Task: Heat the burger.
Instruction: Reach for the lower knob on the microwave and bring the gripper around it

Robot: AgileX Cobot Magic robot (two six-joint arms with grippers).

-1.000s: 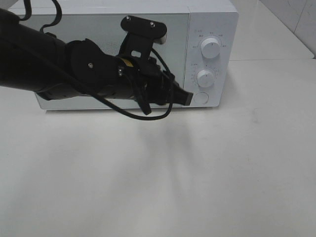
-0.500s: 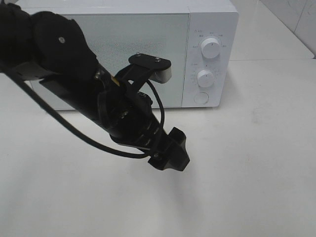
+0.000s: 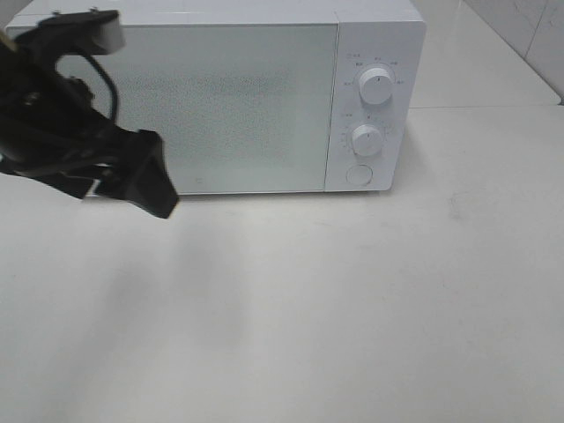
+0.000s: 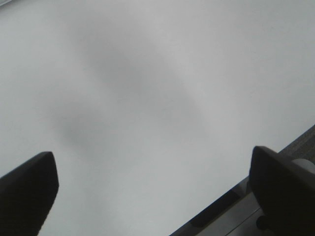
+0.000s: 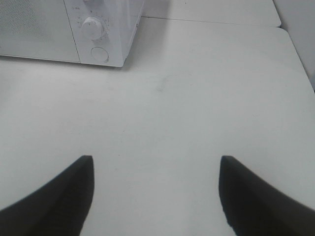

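White matte tabletop (image 3: pixel 370 308) fills most of every view, and at its back stands a boxy white microwave oven (image 3: pixel 392 40) with its frosted grey glass door (image 3: pixel 238 106) shut flush. The small burger with the golden-brown bun is nowhere in sight: not on the table and not between any fingers. Whether it sits behind that clouded door cannot be told. The black left gripper (image 4: pixel 152 189) hangs by the oven's left front corner with its fingers spread wide over bare table, holding nothing. The black right gripper (image 5: pixel 155 191) is likewise parted and empty, well clear of the oven, facing the control side. My worry is mostly about the controls: the white upper dial (image 3: pixel 377 85), white lower dial (image 3: pixel 367 138) and round white button (image 3: pixel 359 174) are small and close together, so a wide-spread finger could brush the wrong one and set the wrong power or time (their present settings are too fine to read). Pressing the button may also pop the door. The left arm's loose black cable (image 3: pixel 110 84) hangs just in front of the door and could snag.
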